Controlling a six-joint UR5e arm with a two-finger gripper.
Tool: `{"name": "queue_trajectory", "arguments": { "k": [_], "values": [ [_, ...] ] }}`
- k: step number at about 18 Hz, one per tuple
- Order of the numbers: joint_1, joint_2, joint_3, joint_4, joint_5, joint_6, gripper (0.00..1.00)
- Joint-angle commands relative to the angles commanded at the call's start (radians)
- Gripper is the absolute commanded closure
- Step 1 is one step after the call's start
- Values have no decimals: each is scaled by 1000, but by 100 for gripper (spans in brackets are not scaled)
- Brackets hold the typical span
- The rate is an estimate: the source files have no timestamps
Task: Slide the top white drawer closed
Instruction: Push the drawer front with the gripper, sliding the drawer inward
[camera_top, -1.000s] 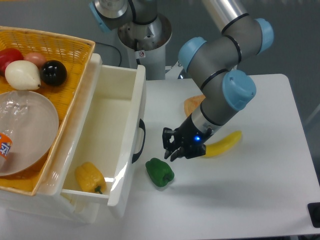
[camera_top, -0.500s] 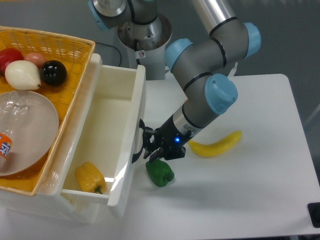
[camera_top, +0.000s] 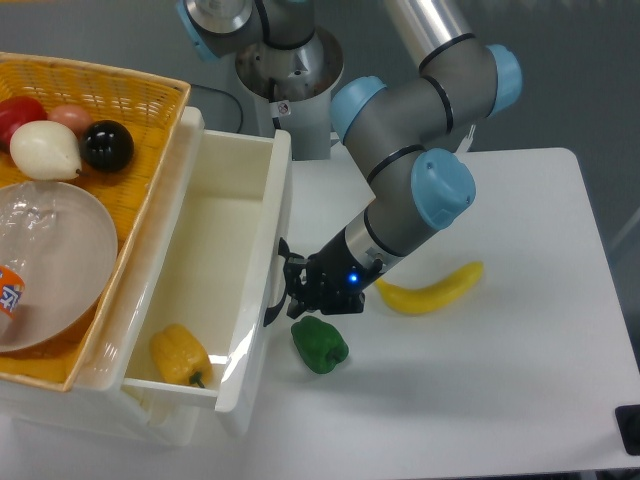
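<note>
The top white drawer (camera_top: 215, 250) stands pulled out to the right, with a yellow bell pepper (camera_top: 180, 356) inside near its front corner. Its curved black handle (camera_top: 277, 285) sits on the front panel. My gripper (camera_top: 296, 290) is right at the handle, its black fingertips touching or almost touching it. The fingers look close together with nothing held between them. The lower drawer front is hidden under the open drawer.
A green bell pepper (camera_top: 319, 344) lies on the white table (camera_top: 480, 400) just below my gripper. A banana (camera_top: 432, 290) lies to the right. A yellow wicker basket (camera_top: 70, 190) with fruit and a clear bowl sits on the cabinet at left.
My gripper moved left from beside the banana to the drawer's handle during the first half second, then stayed nearly still. The drawer has not moved.
</note>
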Motion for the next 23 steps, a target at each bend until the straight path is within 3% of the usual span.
{"name": "queue_trajectory", "arguments": {
  "k": [9,14,23],
  "values": [
    [-3,5,8,-35,-12,2,100],
    [-2,28,38,-126,-18,0,100],
    [-17,38,37,-141,-29,-9,96]
  ]
}}
